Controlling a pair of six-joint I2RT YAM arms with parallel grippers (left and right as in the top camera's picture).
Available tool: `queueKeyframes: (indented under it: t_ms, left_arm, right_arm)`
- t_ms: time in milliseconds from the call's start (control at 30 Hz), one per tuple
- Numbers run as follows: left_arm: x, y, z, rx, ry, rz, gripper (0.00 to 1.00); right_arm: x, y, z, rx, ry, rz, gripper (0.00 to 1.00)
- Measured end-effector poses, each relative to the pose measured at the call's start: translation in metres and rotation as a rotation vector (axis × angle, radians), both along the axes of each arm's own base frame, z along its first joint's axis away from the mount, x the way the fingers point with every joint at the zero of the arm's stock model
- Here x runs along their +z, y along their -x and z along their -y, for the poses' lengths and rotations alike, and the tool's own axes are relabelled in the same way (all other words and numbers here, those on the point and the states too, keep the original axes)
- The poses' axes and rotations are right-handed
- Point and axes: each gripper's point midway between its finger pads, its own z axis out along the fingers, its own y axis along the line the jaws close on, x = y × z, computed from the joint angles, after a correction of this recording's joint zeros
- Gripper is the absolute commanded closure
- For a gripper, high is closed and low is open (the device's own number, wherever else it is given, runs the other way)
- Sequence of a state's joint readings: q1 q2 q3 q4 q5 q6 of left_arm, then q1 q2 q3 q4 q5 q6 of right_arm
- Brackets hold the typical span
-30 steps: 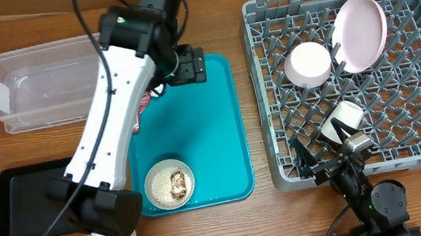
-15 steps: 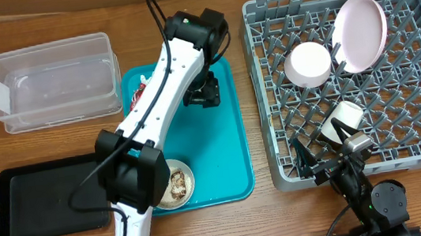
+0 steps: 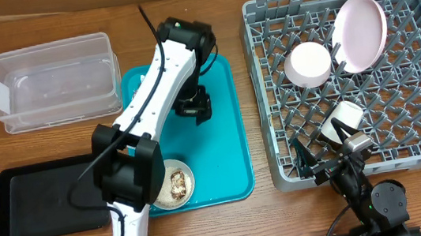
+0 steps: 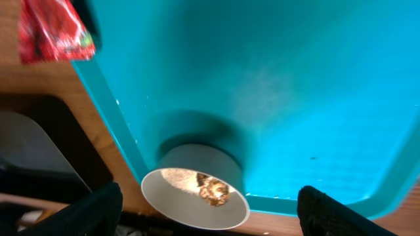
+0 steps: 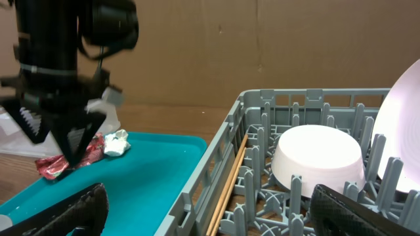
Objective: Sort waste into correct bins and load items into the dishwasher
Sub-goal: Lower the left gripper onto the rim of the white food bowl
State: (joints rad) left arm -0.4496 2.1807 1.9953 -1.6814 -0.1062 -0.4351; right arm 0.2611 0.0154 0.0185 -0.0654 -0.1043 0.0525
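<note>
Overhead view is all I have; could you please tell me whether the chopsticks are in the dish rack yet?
Observer: Yes, the chopsticks lie inside the dish rack, along the wall nearest the teal tray.
Operator: Thank you. What waste is on that tray?
Observer: A red wrapper and a white tissue lie close together on it.
Operator: Is the left claw holding either?
Observer: No, it is open and empty.

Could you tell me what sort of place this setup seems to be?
Likely a lab bench staged for dish clearing, not a kitchen: a wooden table with a grey dish rack, a teal tray, and plain cardboard behind.
</note>
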Motion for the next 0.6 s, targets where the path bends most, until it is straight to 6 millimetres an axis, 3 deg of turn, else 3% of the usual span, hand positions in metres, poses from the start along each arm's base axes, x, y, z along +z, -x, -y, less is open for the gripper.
queueKeyframes:
  t_ms: [133,233,333,600]
  left_arm:
    - [-0.021,0.001,-0.006,0.025,0.008,-0.018,0.14]
    - [-0.032,-0.014,0.001,0.021,0.06,0.034,0.12]
    - [-0.035,-0.023,0.01,0.005,0.096,0.071,0.1]
    - [-0.039,-0.015,0.019,0.002,0.133,0.039,0.15]
  right_arm:
    - [0.0,0.0,0.0,0.001,0.0,0.001,0.0]
    - [0.0,0.0,0.0,0.0,0.0,-0.001,0.0]
    - [0.0,0.0,0.0,0.0,0.0,-0.001,0.0]
    - [0.0,0.0,0.0,0.001,0.0,-0.002,0.0]
